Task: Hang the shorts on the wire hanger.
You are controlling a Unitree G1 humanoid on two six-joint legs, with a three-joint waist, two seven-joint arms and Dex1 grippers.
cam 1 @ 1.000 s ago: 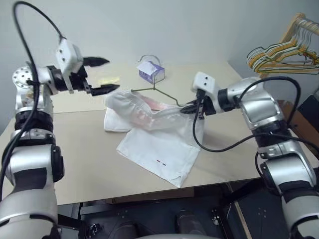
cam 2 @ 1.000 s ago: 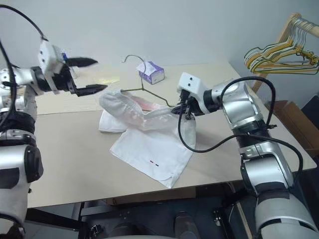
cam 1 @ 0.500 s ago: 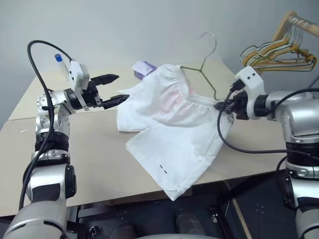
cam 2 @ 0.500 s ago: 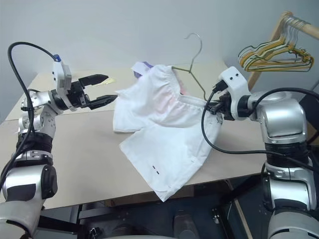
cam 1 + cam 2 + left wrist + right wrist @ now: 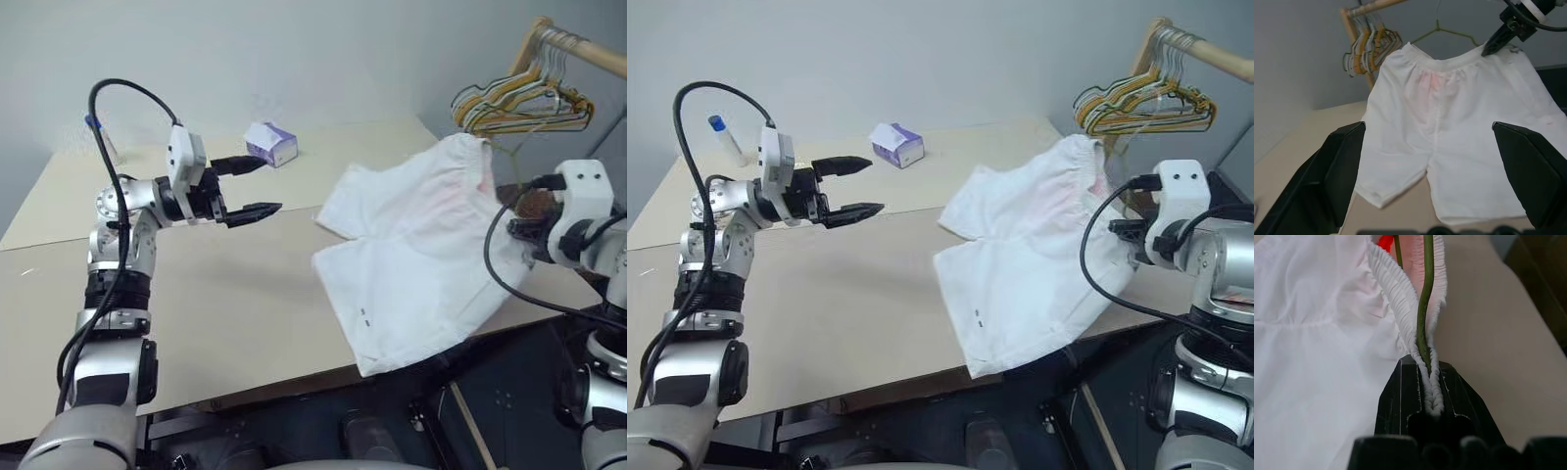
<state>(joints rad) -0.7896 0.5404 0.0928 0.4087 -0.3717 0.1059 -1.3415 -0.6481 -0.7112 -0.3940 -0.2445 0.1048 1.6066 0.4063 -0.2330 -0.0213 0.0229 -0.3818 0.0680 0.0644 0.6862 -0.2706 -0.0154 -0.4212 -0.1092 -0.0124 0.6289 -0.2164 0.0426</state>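
The shorts (image 5: 1038,250) are found lifted at the waistband toward the right edge of the table (image 5: 823,313), with the lower hems trailing on the tabletop and over its front edge. The wire hanger (image 5: 1422,308) is seen threaded inside the gathered waistband; its shoulders and part of its hook are visible above the cloth in the left wrist view. The right gripper (image 5: 1432,399) is clamped tight on waistband and wire together at one end. The left gripper (image 5: 854,186) is held with fingers spread wide, empty, well apart from the garment over the table's middle. A bunch of coloured hangers (image 5: 1136,98) is noted on a wooden rail (image 5: 1200,44) just beyond the shorts; a small purple box (image 5: 896,145) rests at the far side.

Assessment: the garment appears mounted on the hanger. Remaining, by judgement: confirmation that both shoulders are seated, then placing of the hook
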